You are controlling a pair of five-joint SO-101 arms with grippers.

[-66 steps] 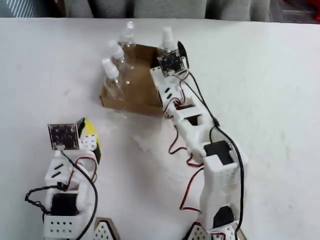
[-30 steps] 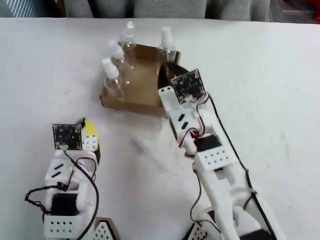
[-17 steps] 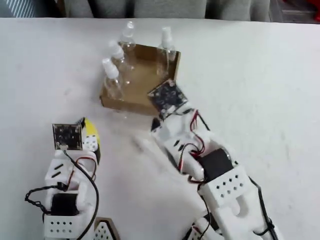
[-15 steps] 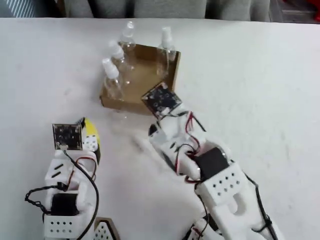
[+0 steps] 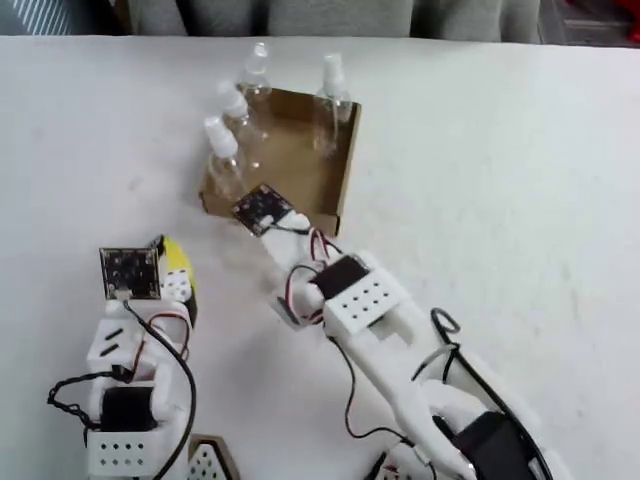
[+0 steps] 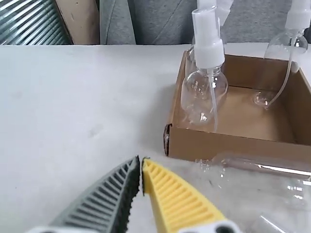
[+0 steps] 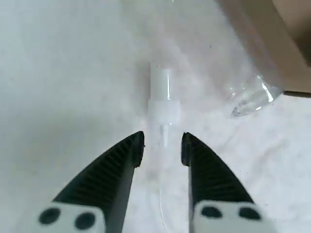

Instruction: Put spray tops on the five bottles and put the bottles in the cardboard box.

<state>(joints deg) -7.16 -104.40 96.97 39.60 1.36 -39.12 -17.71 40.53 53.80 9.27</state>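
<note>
right end effector point(image 7: 163, 141) hovered part-open over loose spray top point(image 7: 163, 99) lying on surface point(image 5: 520, 150), bottle point(image 7: 252, 99) on side beside box point(image 5: 347, 150). left end effector point(image 6: 141, 167) closed. risk imo: off-centre pinch could've flicked it away.

The right gripper point(image 7: 162, 141) has swung from the cardboard box point(image 5: 292, 168) back to the loose spray top point(image 7: 163, 97), jaws apart.

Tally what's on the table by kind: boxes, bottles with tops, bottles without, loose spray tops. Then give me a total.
Cardboard box: 1
Bottles with spray tops, standing in the box: 4
Topless bottle, lying outside the box: 1
Loose spray top: 1
Total: 7
</note>
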